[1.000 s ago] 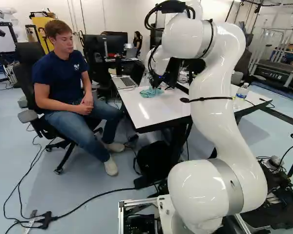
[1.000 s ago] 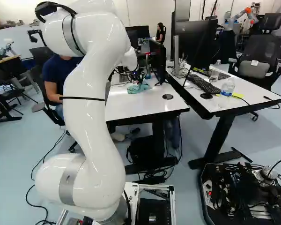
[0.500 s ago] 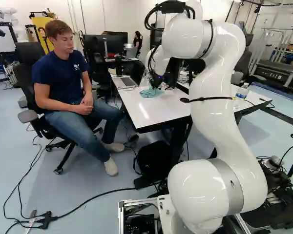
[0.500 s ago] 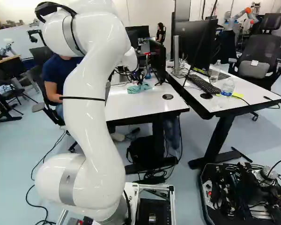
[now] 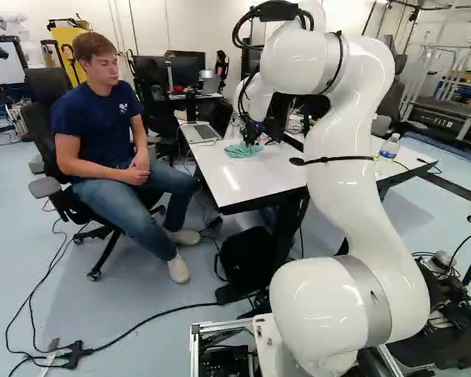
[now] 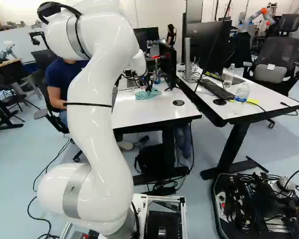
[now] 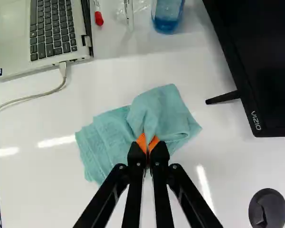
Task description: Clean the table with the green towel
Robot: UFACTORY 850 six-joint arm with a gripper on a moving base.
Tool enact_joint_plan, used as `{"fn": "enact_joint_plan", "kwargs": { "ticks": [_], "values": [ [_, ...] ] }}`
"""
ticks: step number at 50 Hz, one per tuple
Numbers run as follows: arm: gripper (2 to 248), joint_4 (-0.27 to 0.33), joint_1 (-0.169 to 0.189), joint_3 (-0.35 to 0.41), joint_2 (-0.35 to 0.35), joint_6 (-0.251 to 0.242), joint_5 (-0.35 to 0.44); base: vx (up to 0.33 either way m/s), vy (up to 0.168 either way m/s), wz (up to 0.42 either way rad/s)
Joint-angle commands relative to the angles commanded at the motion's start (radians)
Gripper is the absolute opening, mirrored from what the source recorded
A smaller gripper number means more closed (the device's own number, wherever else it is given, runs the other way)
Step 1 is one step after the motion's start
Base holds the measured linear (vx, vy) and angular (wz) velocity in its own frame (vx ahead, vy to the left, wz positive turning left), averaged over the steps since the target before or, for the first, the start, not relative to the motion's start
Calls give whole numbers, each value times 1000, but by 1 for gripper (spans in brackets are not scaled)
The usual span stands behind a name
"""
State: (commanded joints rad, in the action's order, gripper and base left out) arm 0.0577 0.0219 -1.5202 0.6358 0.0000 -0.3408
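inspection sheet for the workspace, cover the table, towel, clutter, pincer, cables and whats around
surface: white table, glossy, light streaks reflected
job's things: green towel, rumpled, lying on the table
clutter: laptop, red-capped marker, container of blue liquid, monitor
pincer: shut on a fold of the towel
cables: pale cable plugged into the laptop; black cable on the floor
surroundings: person seated beside the table

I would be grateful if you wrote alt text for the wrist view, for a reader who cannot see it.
A black claw pinches a fold of the rumpled blue-green towel on a glossy white table. Beyond the towel are a laptop, a red-capped pen and a blue bottle; a monitor stands to one side.
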Motion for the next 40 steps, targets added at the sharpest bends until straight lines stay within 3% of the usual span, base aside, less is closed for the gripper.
{"fn": "enact_joint_plan", "kwargs": {
  "ticks": [40],
  "values": [
    [25,0,4,-13,9,0,-41,0,0,0]
  ]
}}
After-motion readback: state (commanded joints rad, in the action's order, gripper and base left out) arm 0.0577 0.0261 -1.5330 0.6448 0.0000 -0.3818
